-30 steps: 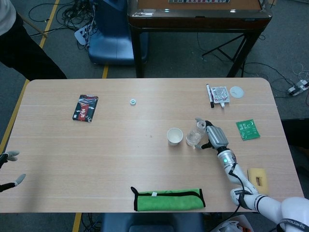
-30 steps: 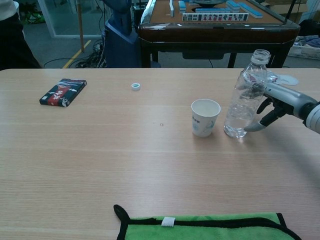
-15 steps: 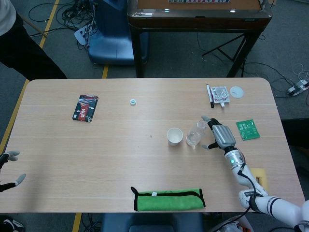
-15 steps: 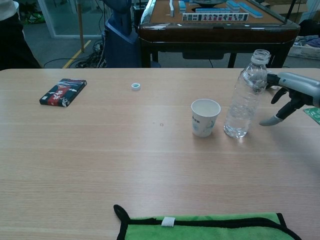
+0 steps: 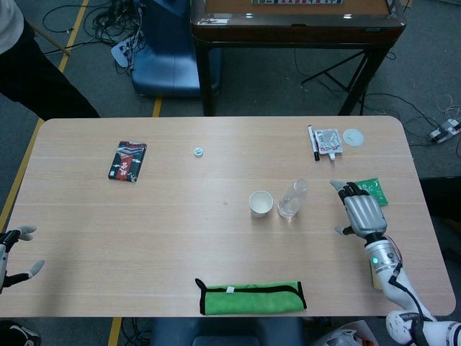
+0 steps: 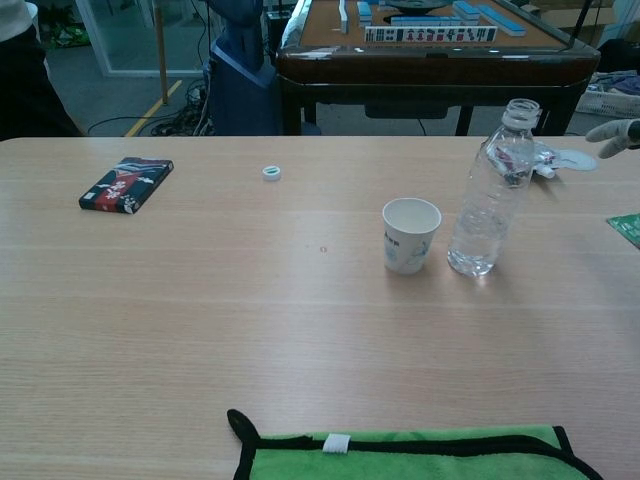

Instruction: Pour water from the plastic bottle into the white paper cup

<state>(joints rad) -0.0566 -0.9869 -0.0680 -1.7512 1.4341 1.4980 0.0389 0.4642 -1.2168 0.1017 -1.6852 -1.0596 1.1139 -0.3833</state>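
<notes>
Standing upright on the wooden bench (image 5: pixel 144 216), an uncapped clear plastic bottle (image 6: pixel 489 192) sits just right of the white paper cup (image 6: pixel 410 235), close beside it but not held. The right robot hand (image 5: pixel 362 208) hovers well off to the bottle's right, fingers spread and empty. The left robot hand (image 5: pixel 16 249) shows only at the bench's near left edge, fingers apart, holding nothing. Whether the cup holds water cannot be told, so the pour may be finished or not yet started
</notes>
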